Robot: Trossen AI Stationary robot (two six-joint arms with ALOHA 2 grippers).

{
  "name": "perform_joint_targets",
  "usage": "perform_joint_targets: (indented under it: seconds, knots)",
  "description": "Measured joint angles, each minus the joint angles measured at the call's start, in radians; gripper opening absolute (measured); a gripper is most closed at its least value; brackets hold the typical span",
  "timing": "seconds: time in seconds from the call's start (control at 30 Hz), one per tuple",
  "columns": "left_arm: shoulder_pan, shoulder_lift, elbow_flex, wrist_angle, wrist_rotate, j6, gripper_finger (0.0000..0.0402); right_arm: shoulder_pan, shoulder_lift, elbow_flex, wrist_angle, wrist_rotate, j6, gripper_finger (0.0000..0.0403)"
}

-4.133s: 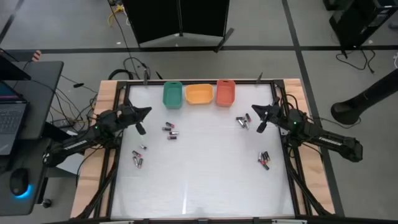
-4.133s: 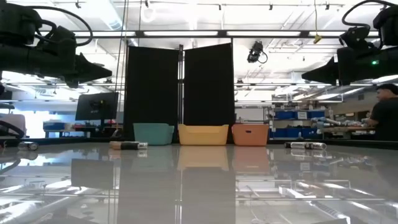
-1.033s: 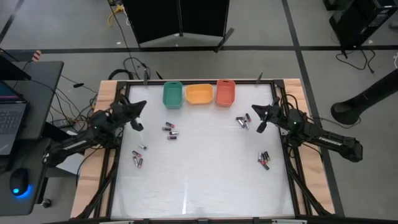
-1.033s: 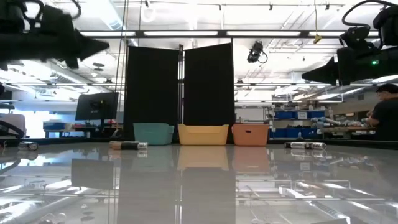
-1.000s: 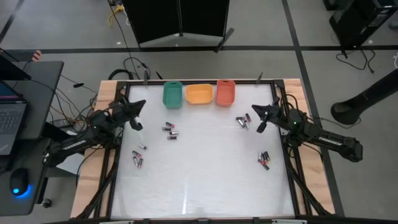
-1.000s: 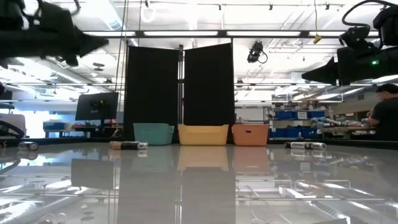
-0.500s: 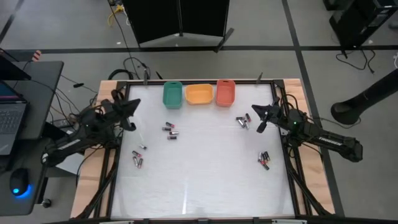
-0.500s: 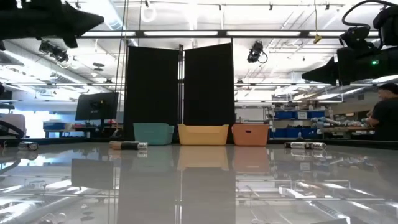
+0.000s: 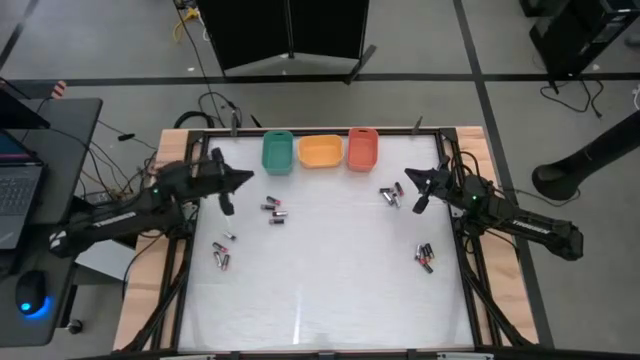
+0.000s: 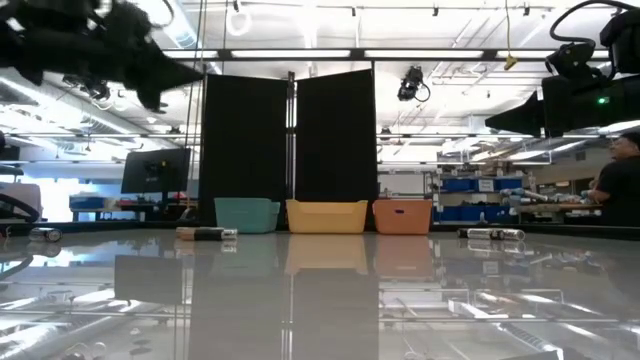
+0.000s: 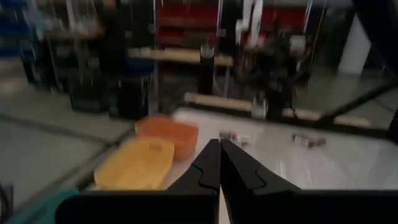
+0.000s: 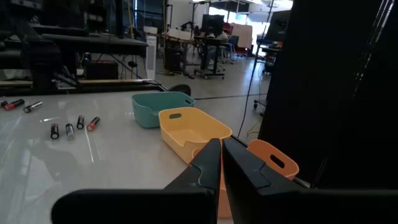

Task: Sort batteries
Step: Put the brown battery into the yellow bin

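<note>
White table [image 9: 330,290], batteries [image 9: 274,210] just beside clenched, empty left pincer [image 9: 240,180].

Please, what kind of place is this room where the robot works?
Probably a robotics lab or workshop. Beyond the table the low view shows open ceiling lights, shelves with blue bins and a monitor; a laptop sits beside the rig.

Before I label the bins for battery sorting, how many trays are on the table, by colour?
green tray: 1
yellow tray: 1
orange-red tray: 1
Total: 3 trays
</note>
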Motion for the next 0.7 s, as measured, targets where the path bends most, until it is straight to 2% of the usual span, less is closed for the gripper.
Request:
perform_joint_targets:
  seconds: [0.13, 0.3, 0.5, 0.6, 0.7]
  knots:
    - [0.000, 0.118, 0.001, 0.059, 0.016, -0.031, 0.0012, 0.000, 0.000, 0.000, 0.000, 0.000, 0.000, 0.0028]
    - [-0.001, 0.228, 0.002, 0.239, 0.073, -0.062, 0.0012, 0.000, 0.000, 0.000, 0.000, 0.000, 0.000, 0.0028]
    - [-0.001, 0.301, 0.002, 0.358, 0.088, -0.054, 0.0012, 0.000, 0.000, 0.000, 0.000, 0.000, 0.000, 0.0028]
    - [-0.001, 0.336, 0.002, 0.378, 0.118, -0.007, 0.0012, 0.000, 0.000, 0.000, 0.000, 0.000, 0.000, 0.0028]
    - [-0.001, 0.367, 0.002, 0.387, 0.123, -0.025, 0.0012, 0.000, 0.000, 0.000, 0.000, 0.000, 0.000, 0.0028]
